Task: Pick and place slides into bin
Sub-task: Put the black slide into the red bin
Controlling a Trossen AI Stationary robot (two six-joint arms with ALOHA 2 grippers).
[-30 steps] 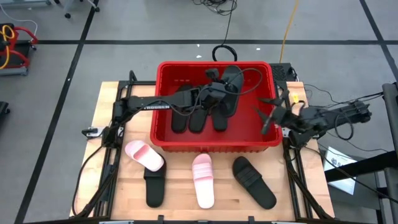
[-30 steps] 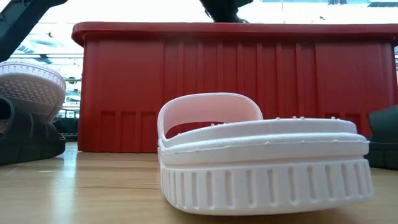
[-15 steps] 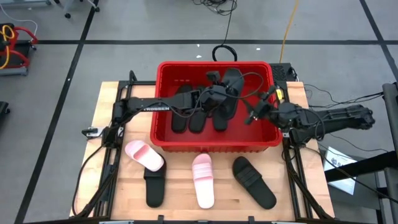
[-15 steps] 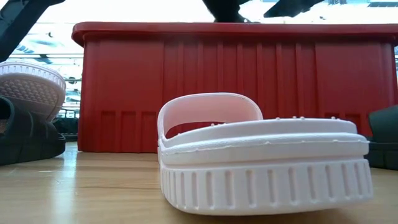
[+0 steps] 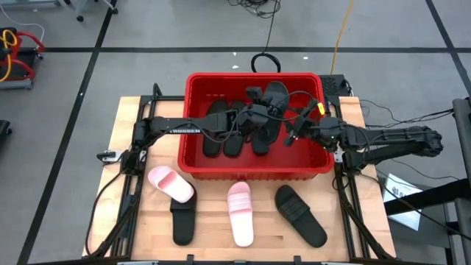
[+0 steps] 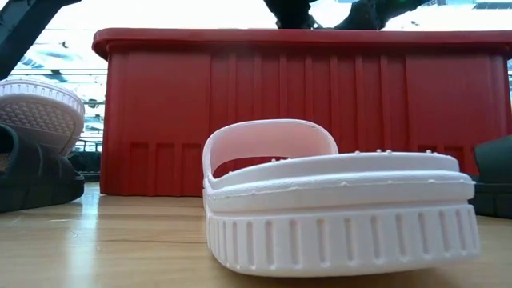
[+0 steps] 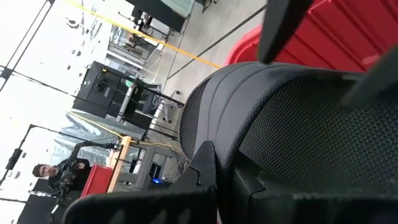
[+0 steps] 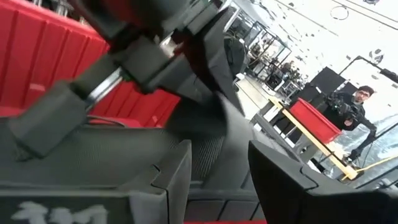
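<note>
the left hand [image 5: 266,110] gripped a light, bendy black slide [image 5: 274,99] by its edge over the bin [image 5: 193,158]; the right hand [image 5: 291,137] gaped nearby.

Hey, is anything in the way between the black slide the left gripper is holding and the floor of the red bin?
Partly. The left gripper holds a black slide over the red bin; three black slides cover the floor toward the left, and the right gripper is part open above the bin, on the right.

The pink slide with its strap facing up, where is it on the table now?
In the high view, that pink slide lies on the table's near side, just in front of the red bin, between a black slide on its left and another black slide on its right.
</note>
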